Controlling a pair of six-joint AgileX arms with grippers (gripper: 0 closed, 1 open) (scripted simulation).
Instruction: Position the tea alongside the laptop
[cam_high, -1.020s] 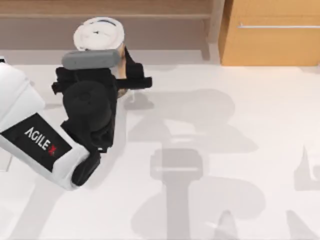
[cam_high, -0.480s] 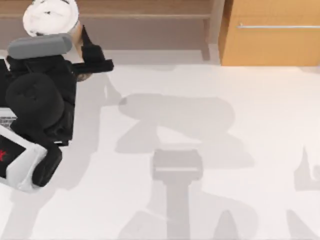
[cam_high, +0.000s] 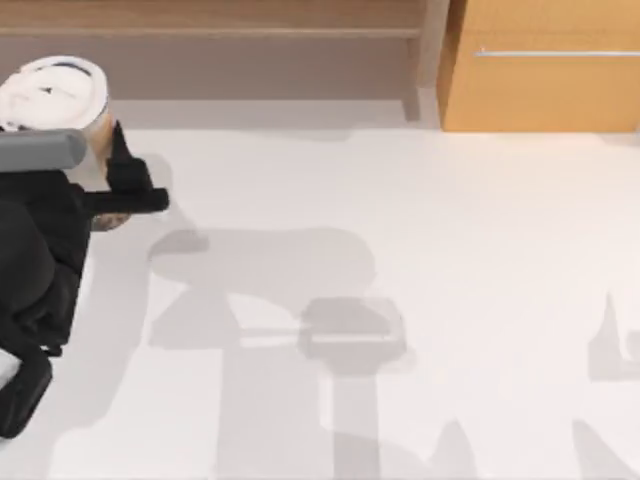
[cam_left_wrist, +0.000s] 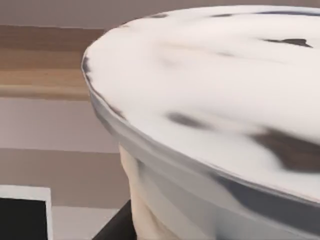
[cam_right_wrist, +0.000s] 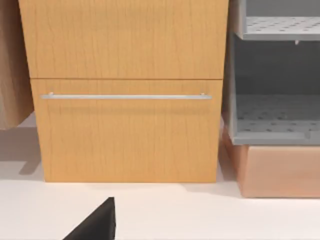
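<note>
The white counter (cam_high: 400, 300) carries the work, with a wooden cabinet (cam_high: 545, 70) standing past its far edge toward the right corner, and the same cabinet, with its long handle, fills much of the right wrist view (cam_right_wrist: 125, 95). At the counter's far left corner the left arm (cam_high: 35, 260) holds the tea (cam_high: 55, 95), whose white lid shows from above with the beige cup wall just under it; the left pincer (cam_high: 105, 185) is clenched on the cup's side, one dark finger (cam_high: 125, 170) pressing against it. In the left wrist view the lid (cam_left_wrist: 215, 100) looms close, with the milky cup wall (cam_left_wrist: 142, 200) beneath, and a dark rectangle with a pale border sits in the corner (cam_left_wrist: 22, 215), which may be the laptop, though I cannot tell. The step in hand looks like carrying the cup to its place beside the laptop. To do it well, keep the cup upright, lower it straight until its base meets the counter, near the laptop's edge yet apart from it, then release. The right arm is parked; of its pincer just a dark tip shows (cam_right_wrist: 97, 225), and whether it is released or clenched I cannot tell.
</note>
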